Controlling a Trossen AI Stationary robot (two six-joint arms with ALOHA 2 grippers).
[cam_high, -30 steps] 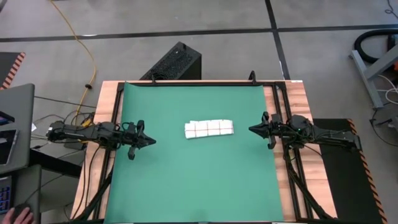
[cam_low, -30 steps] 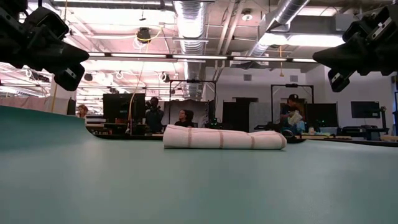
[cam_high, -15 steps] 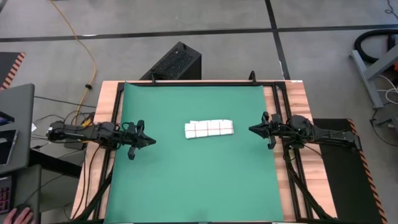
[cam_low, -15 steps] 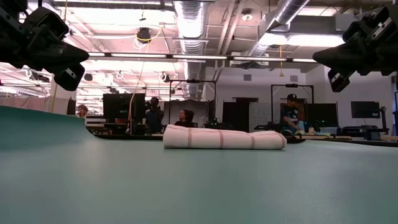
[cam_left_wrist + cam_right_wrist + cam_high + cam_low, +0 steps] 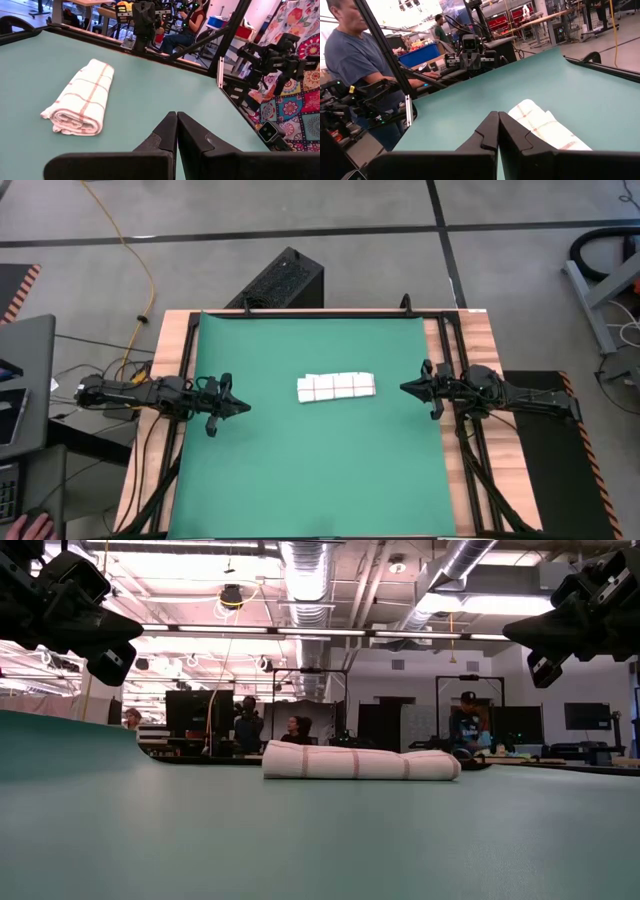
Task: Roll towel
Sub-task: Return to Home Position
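Observation:
The towel (image 5: pixel 336 387), white with thin red grid lines, lies rolled into a short log at the middle of the green mat (image 5: pixel 300 480); it also shows as a roll in the low view (image 5: pixel 360 763) and both wrist views (image 5: pixel 82 97) (image 5: pixel 545 127). My left gripper (image 5: pixel 246 407) hovers shut over the mat's left side, pointing level toward the towel, well clear of it. My right gripper (image 5: pixel 403 388) hovers shut at the mat's right side, facing the towel's other end. Each wrist view shows its fingers closed together (image 5: pixel 177 131) (image 5: pixel 498 131).
The mat covers a wooden table (image 5: pixel 490 340) with black rails along both sides. A black box (image 5: pixel 280 280) stands behind the far edge. A person (image 5: pixel 355 55) stands beyond the table's left side; more people sit in the room behind.

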